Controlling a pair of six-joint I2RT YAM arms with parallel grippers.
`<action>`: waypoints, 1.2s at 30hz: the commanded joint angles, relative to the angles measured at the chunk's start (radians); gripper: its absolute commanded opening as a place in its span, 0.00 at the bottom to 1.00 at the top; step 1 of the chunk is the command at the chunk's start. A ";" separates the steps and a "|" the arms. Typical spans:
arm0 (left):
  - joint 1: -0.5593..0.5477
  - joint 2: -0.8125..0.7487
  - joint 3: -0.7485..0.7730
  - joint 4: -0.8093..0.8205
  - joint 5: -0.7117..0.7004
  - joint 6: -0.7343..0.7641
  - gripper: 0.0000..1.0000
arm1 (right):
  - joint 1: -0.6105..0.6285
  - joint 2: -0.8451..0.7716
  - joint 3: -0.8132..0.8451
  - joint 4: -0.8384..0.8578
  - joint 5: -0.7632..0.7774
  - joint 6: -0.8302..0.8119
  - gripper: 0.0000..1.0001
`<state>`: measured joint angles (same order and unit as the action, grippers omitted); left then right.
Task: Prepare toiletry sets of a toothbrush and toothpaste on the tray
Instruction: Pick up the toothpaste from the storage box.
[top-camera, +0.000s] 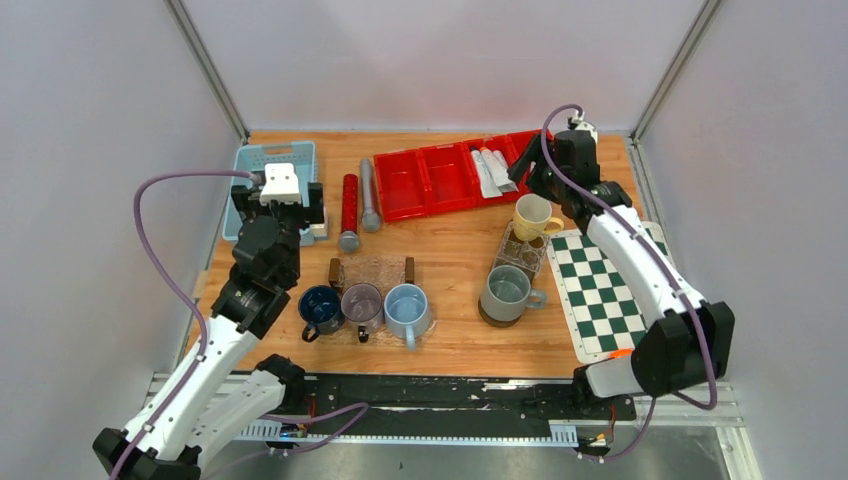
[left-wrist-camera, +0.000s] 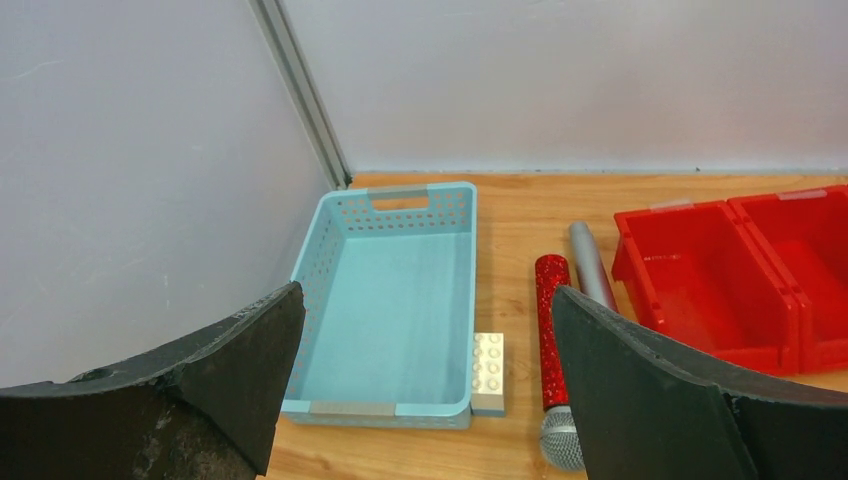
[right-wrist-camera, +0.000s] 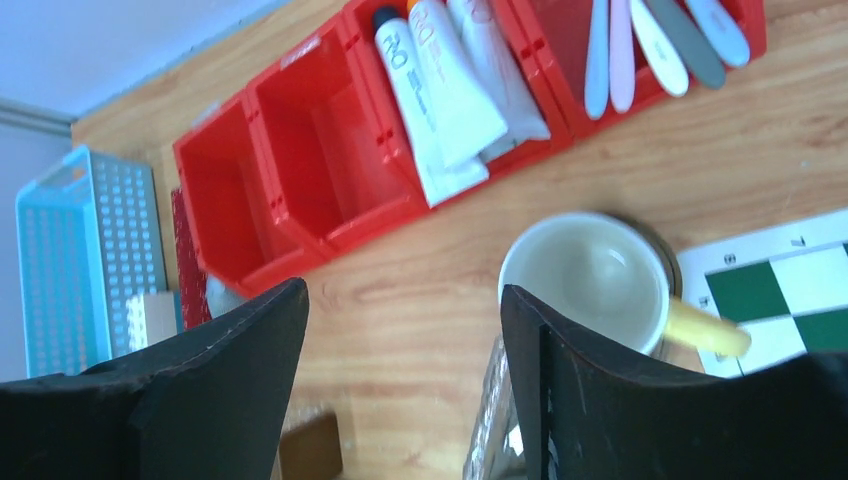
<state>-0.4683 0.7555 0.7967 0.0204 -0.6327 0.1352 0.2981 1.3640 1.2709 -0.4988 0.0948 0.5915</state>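
We have our right gripper (right-wrist-camera: 403, 295) hanging partly open over the bench (top-camera: 450, 260), just in front of the row of red bins (right-wrist-camera: 300, 150), because that is where the supplies sit. The toothpaste tubes (right-wrist-camera: 440, 90) lie side by side in one compartment, caps toward the far wall, and the toothbrushes (right-wrist-camera: 650, 40) lie in the next compartment to the right. Nothing is between the fingers, so we judge that the first pick is not yet made. The spread jaws would suit a flat tube taken across its width. The yellow mug (right-wrist-camera: 590, 275), standing near the bins, is what we would have to clear on the way down. Our left gripper (left-wrist-camera: 425, 300) is likewise open and empty, poised above the near end of the blue tray (left-wrist-camera: 400, 195), which sits in the far left corner well apart from the filled bins. We read this as a station at the drop-off, ready to help with placing. The tray holds nothing, so no set is made up. A white brick (left-wrist-camera: 488, 372) sits just beside its near right corner, and a red stick (left-wrist-camera: 550, 330) and a grey stick (left-wrist-camera: 590, 265) lie between tray and bins. They are no part of the job and only narrow the path across.
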 joint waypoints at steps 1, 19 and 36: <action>0.019 -0.033 -0.003 0.069 -0.048 -0.004 1.00 | -0.077 0.114 0.061 0.188 -0.053 0.046 0.72; 0.171 -0.089 -0.013 0.091 -0.036 -0.026 1.00 | -0.153 0.599 0.361 0.219 -0.192 0.139 0.70; 0.197 -0.062 0.021 0.012 0.001 -0.038 1.00 | -0.156 0.696 0.396 0.170 -0.177 0.156 0.63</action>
<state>-0.2813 0.6907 0.7891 0.0307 -0.6445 0.1165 0.1471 2.0411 1.6142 -0.3359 -0.0582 0.7391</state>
